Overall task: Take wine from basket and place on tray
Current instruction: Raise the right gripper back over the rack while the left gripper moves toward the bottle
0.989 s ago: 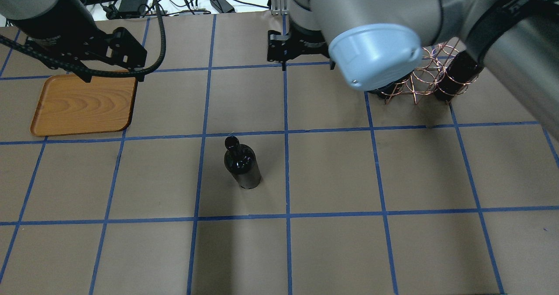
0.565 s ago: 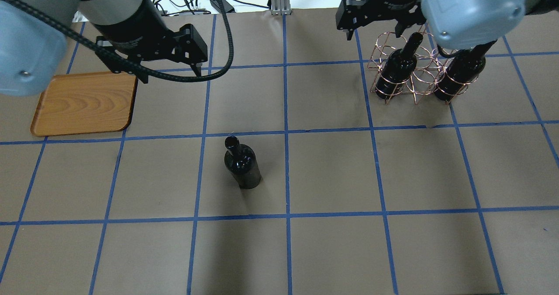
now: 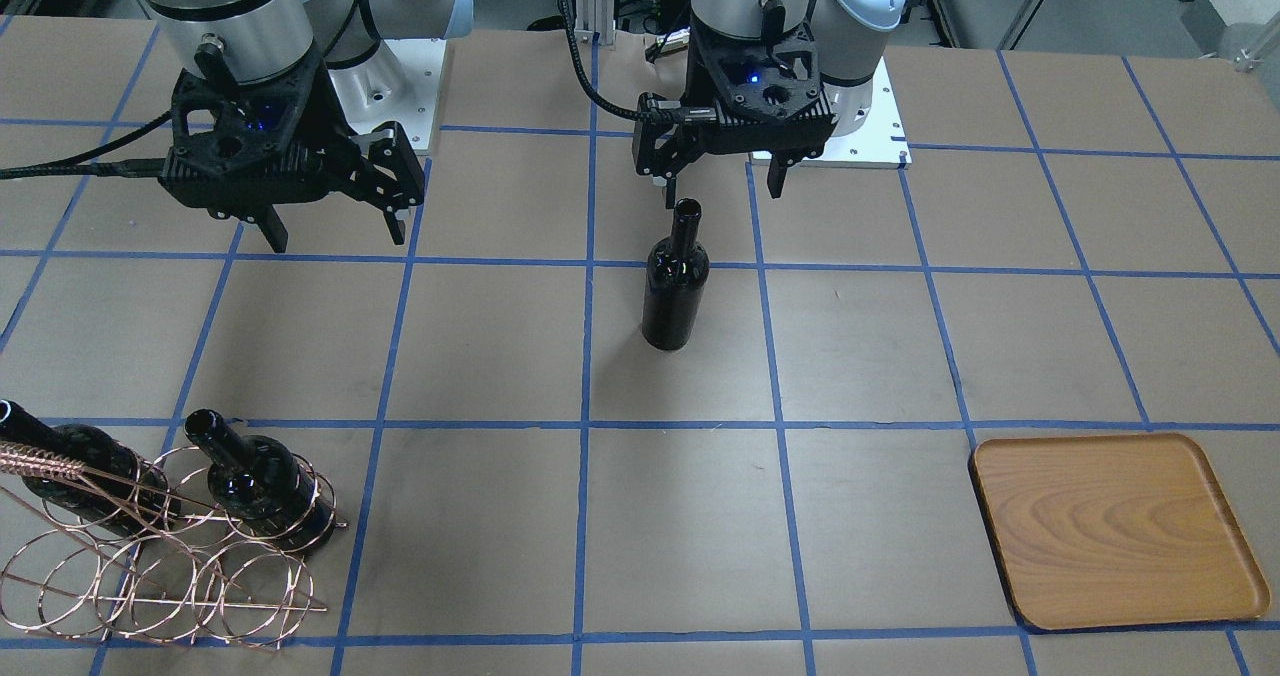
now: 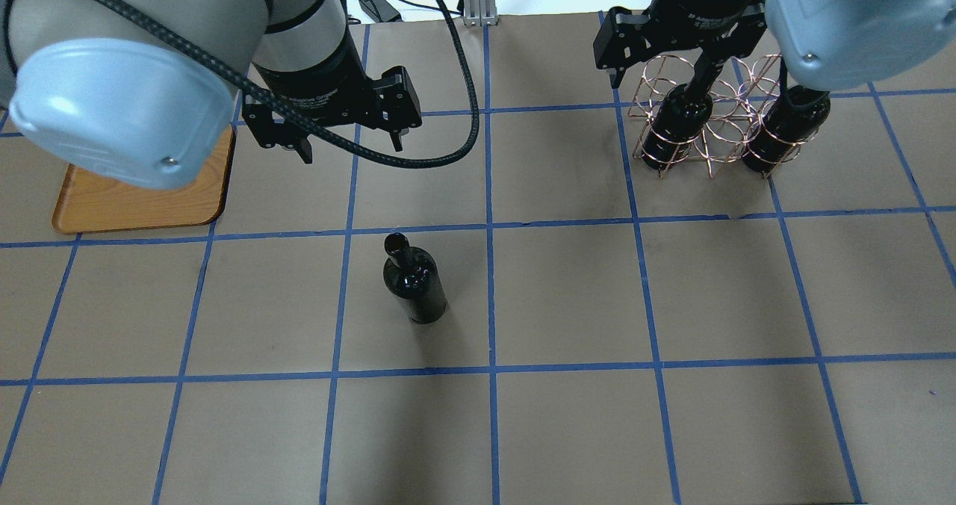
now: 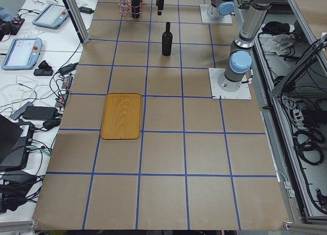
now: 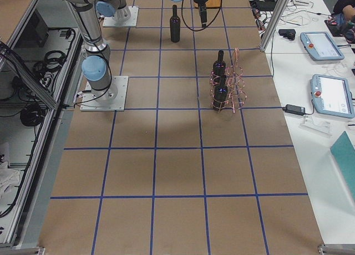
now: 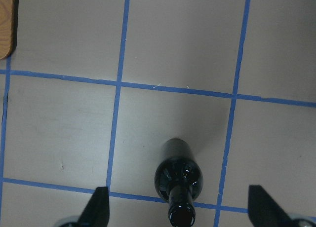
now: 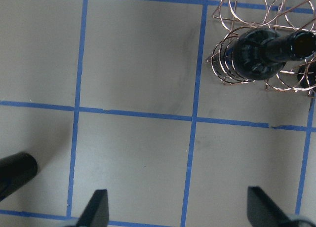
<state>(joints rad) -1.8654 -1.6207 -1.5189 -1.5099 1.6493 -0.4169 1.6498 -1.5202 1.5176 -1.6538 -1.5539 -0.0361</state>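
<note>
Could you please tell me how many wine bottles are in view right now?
3. The lone bottle stands on the table near its middle; the inner bottle and the outer bottle sit in the basket. None seems hidden.

Standing wine bottle (image 4: 414, 284) = glossy black glass w/ sharp reflections, same finish on the 2 bottles (image 3: 260, 491) in the basket (image 3: 150, 586), which is thin shiny copper-tone metal wire; tray (image 3: 1110, 526) is smooth honey-brown wood, grain swirls showing, low sheen. Table (image 4: 567, 296) covered in matt brown paper, faintly scuffed, w/ blue tape lines (image 4: 490, 226) stuck on. Left gripper (image 3: 720, 186) & right gripper (image 3: 338, 241) look like matt black plastic, arm tubes (image 3: 225, 6) satin grey metal w/ smooth pale-blue caps (image 4: 119, 116), left-arm cable (image 4: 448, 146) in black braided sheath.
</note>
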